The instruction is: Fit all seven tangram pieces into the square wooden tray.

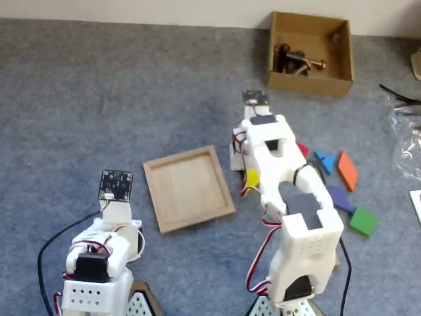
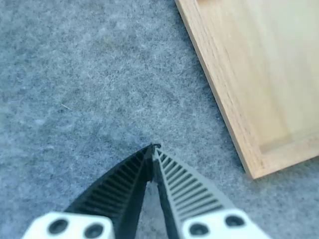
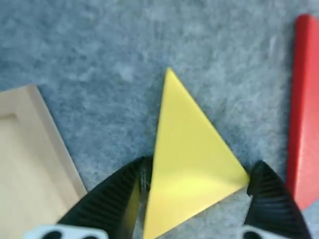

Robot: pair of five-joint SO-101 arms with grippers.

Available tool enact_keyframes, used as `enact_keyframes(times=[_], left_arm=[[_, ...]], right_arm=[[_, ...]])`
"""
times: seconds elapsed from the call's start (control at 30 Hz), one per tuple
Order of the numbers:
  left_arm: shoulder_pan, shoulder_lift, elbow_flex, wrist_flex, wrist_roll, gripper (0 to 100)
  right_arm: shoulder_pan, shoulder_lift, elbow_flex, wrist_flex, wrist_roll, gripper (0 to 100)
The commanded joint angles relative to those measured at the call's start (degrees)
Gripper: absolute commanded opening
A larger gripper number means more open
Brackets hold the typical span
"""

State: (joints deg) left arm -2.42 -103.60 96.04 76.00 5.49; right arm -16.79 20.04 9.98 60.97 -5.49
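Note:
The square wooden tray (image 1: 189,189) lies on the grey carpet with nothing in it. My right gripper (image 1: 252,176) is just right of it. A yellow triangle (image 3: 189,164) sits between the right gripper's (image 3: 202,167) fingers, which touch both of its sides. A red piece (image 3: 304,109) lies close beside it, and the tray's edge (image 3: 30,149) is on the other side. Red (image 1: 302,149), blue (image 1: 323,160), orange (image 1: 347,170), purple (image 1: 339,197) and green (image 1: 363,221) pieces lie right of the right arm. My left gripper (image 2: 153,148) is shut and empty, near the tray's corner (image 2: 254,169).
A cardboard box (image 1: 309,54) holding metal objects stands at the back right. A clear plastic bag (image 1: 404,131) is at the right edge. Open carpet stretches left of and behind the tray.

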Motion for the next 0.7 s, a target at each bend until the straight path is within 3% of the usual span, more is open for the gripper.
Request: enact_keyframes(times=[0.0,0.67], left_arm=[[0.8,-0.4,1.1,-0.1,0.4,1],[0.8,-0.4,1.1,-0.1,0.4,1]], right_arm=[[-1.5,-2.9,0.1,-1.1,0.4,28.6],[-1.5,-2.9,0.2,-0.8,0.7,26.9]])
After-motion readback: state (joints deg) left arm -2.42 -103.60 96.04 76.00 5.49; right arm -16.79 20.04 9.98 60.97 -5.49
